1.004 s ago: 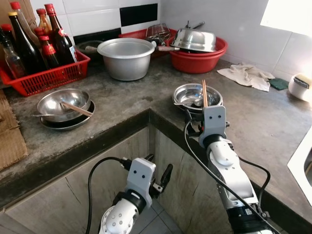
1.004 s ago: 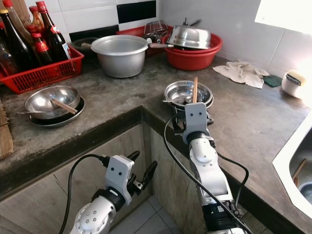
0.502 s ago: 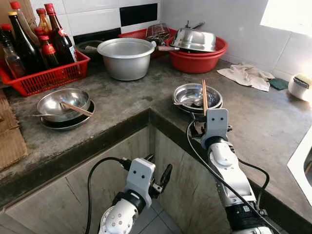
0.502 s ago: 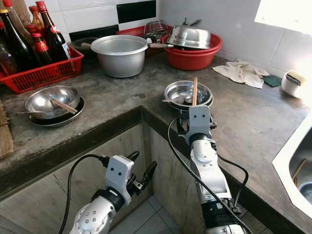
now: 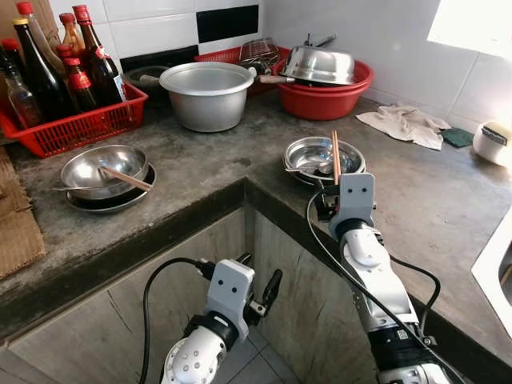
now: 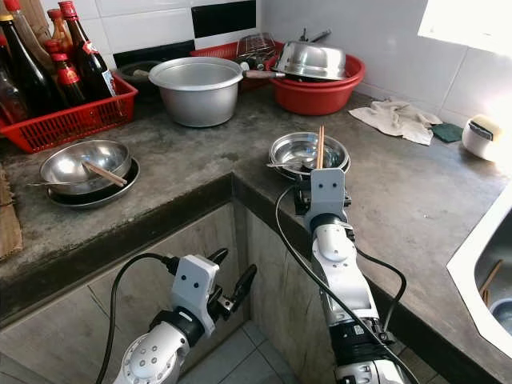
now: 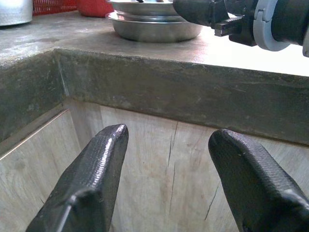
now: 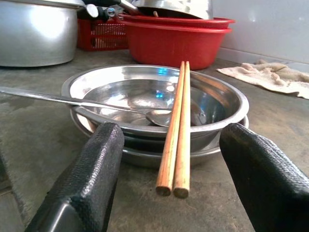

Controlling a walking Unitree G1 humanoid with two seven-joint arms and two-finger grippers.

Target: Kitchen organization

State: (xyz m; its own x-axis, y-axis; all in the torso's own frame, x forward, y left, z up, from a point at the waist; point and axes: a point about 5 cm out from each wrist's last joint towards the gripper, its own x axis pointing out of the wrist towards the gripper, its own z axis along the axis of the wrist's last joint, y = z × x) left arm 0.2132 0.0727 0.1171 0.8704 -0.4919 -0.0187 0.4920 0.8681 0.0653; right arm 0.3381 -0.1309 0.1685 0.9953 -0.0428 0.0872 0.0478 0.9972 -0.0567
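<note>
Right gripper (image 8: 169,186) sits low on the grey concrete counter (image 5: 432,200), just in front of the stacked shiny steel bowls (image 8: 159,108), fingers spread wide with nothing between them. A pair of light wooden chopsticks (image 8: 177,130) lies side by side across the top bowl's rim, near ends overhanging toward the gripper and lined up roughly midway between the two fingers (image 8: 82,183). A long-handled steel spoon (image 8: 87,102) also rests in that bowl, head just beside the chopsticks, handle running out over the rim. Handling call: chopsticks are light, stiff and thin, likely smooth; two loose sticks tend to roll or scissor apart under a pinch. Best hold is probably the overhanging near ends, clear of the rim, squeezing both sticks together across their width so they stay paired. Gripping too near the tips risks levering the far ends up; pushing in too far risks nudging the bowls, which look light and could slide on the counter, or knocking the spoon. Left gripper (image 5: 264,292) hangs idle below the counter edge, in front of the wooden cabinet face (image 7: 159,164), its fingers apart too and holding nothing. Behind the bowls: a large aluminium pot (image 5: 206,94) and a red plastic basin (image 5: 324,96), well apart from the work.
</note>
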